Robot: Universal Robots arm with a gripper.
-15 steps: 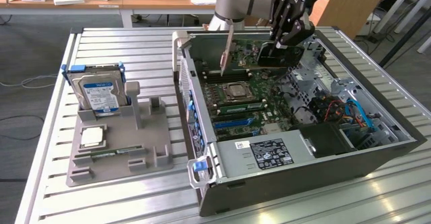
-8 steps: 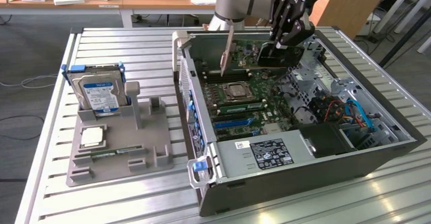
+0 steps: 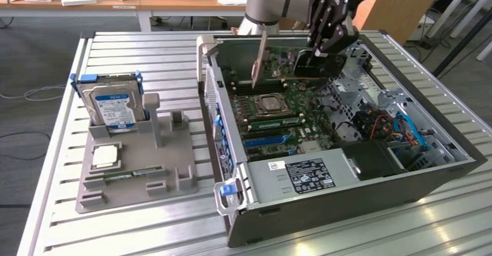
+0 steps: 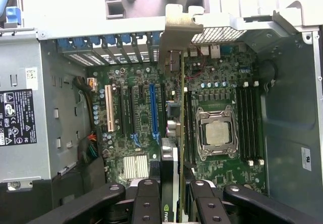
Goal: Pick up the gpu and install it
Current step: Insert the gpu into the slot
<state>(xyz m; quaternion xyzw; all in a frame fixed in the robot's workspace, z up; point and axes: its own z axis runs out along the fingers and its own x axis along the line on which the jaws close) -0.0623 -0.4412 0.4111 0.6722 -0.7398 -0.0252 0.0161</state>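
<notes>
Silver-bracketed gpu (image 4: 179,42) edge-on in the pincer (image 4: 174,188), lower edge seemingly hidden

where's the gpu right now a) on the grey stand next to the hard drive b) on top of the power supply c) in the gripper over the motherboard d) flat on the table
C: the gripper clamps the gpu upright above the motherboard in the open case.

HDD (image 3: 113,107) in blue frame upright on grey fixture (image 3: 177,152), RAM stick (image 3: 127,174) standing on its long edge.
</notes>
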